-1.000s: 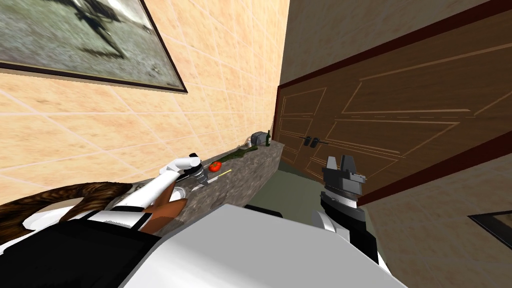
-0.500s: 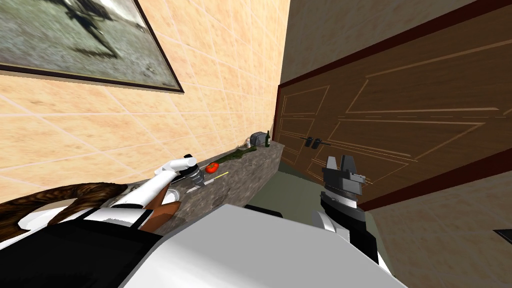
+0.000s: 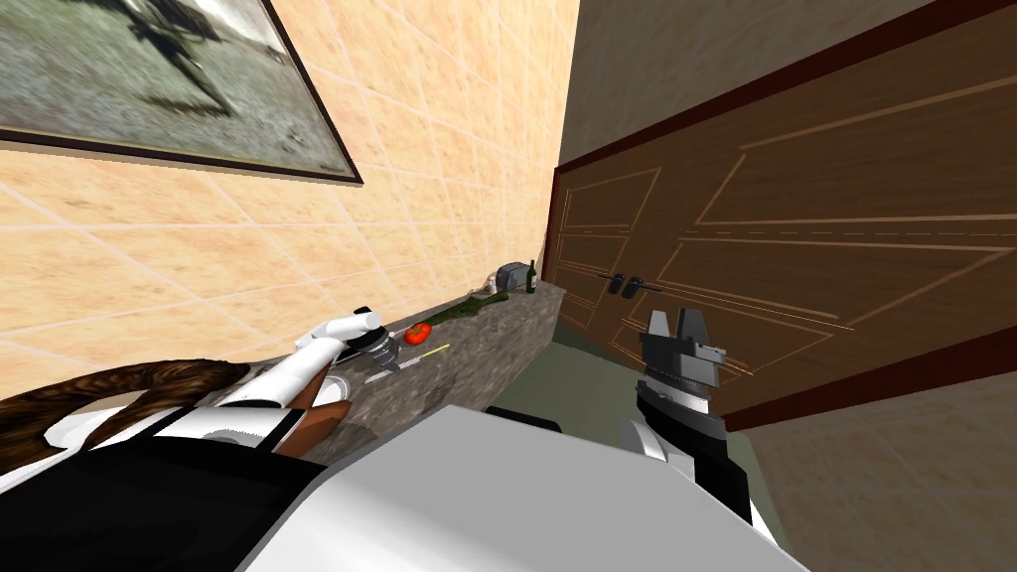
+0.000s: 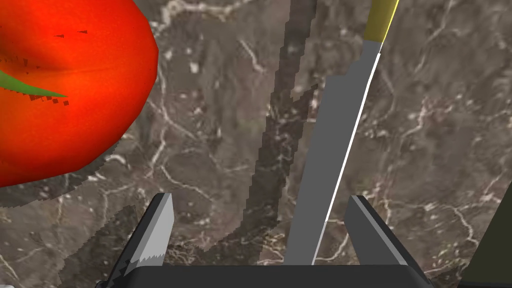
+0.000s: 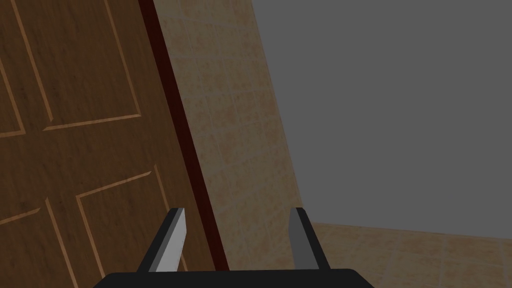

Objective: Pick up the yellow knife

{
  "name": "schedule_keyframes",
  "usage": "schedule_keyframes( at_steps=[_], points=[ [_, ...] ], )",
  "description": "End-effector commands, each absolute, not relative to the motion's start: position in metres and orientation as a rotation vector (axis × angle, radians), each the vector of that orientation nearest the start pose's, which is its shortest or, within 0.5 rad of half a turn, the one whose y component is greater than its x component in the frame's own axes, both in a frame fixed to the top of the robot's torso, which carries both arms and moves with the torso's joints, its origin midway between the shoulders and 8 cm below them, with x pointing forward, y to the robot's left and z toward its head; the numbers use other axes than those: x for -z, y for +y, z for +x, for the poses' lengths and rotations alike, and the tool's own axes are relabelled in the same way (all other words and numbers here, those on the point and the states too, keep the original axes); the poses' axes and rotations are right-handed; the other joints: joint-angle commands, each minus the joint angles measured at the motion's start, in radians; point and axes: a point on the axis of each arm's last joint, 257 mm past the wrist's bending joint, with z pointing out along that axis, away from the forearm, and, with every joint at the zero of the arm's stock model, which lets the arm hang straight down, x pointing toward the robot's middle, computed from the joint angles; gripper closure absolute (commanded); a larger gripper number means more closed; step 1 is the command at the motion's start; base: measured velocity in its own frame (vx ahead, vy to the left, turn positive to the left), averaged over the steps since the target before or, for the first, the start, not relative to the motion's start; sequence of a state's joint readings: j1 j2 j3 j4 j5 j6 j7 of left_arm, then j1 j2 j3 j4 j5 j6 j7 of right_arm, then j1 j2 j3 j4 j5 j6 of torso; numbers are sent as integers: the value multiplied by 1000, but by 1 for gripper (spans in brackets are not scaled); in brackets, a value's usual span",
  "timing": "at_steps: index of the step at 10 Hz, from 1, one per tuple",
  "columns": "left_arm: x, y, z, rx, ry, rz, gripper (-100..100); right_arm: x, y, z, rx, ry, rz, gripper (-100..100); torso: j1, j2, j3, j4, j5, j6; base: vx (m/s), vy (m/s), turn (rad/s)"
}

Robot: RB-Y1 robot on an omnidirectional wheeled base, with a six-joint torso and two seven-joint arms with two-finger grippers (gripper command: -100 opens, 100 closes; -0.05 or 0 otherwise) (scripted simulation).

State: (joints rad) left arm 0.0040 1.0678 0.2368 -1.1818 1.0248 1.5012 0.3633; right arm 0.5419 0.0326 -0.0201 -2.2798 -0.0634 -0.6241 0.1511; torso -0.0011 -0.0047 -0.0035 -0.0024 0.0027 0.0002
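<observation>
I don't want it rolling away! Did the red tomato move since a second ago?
No. The tomato still lies the same gap from the knife on the counter; only my head's view shifted.

- left arm (image 3: 298, 369) is reaching forward and low, its left gripper (image 4: 260, 199) pointing downward, fingers standing wide apart (not clamping).
- right gripper (image 3: 673, 320) is pointing upward at my right, fingers standing parted.

One surface (image 4: 215, 115) of veined stone | one red tomato (image 4: 65, 90) | one yellow-handled knife (image 4: 332, 150) | one dark bottle (image 3: 532, 275) | one grey appliance (image 3: 512, 276) | one framed picture (image 3: 149, 79) on the wall
</observation>
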Motion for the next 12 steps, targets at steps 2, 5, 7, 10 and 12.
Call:
schedule_keyframes(
  at_steps=[2,5,7,10,12],
  points=[
    [325,623,251,60,1153,-2879,-100,-34,-298,315,-1175,520,596,0,-1,-1,-1,0,0,0,64,-67,26],
    [324,638,248,75,1170,-2861,-100,-34,-298,315,-1175,520,596,0,1,1,1,0,0,0,39,-52,51],
    [327,641,241,61,1187,-2864,-100,-34,-298,315,-1175,520,596,0,1,1,1,0,0,0,22,-32,-7],
    [329,657,230,64,1206,-2855,-100,-34,-298,315,-1175,520,596,0,0,0,0,0,0,0,56,-67,51],
    [324,669,232,91,1208,-2832,-100,-34,-298,315,-1175,520,596,0,0,-1,-1,0,0,0,86,-89,75]
  ],
)
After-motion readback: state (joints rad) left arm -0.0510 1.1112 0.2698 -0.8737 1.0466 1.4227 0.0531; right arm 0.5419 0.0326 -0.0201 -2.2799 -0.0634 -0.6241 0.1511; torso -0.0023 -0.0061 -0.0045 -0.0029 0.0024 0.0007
